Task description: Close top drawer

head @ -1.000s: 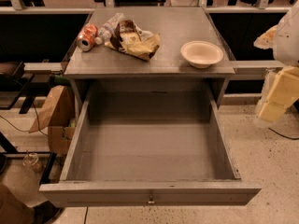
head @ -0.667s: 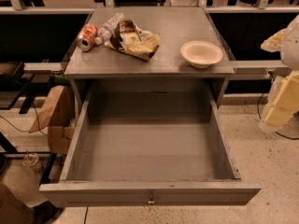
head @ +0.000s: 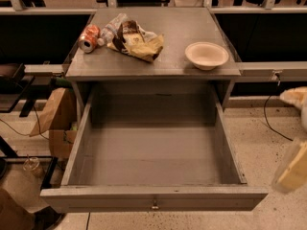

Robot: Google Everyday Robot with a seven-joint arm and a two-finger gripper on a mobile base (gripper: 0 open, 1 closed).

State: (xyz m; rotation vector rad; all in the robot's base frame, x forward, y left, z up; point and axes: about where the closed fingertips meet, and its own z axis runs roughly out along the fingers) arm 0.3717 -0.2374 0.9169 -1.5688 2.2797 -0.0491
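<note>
The top drawer (head: 153, 147) of the grey cabinet is pulled fully out toward me. It is a wide, deep grey box and it holds nothing. Its plain front panel (head: 96, 201) runs along the bottom of the view, with a small metal knob (head: 154, 205) at its centre. My gripper (head: 290, 170), cream-coloured and blurred, is at the far right edge, beside the drawer's right front corner and apart from it. It touches nothing that I can see.
On the cabinet top (head: 172, 61) lie a soda can (head: 88, 37), a plastic bottle (head: 111, 28), a chip bag (head: 136, 41) and a white bowl (head: 206, 55). An open brown cardboard box stands on the floor at the left. A cable lies on the floor at the right.
The cream arm at the right edge has moved down and further right, away from the cabinet. The drawer has stayed open and the things on top have not moved.
</note>
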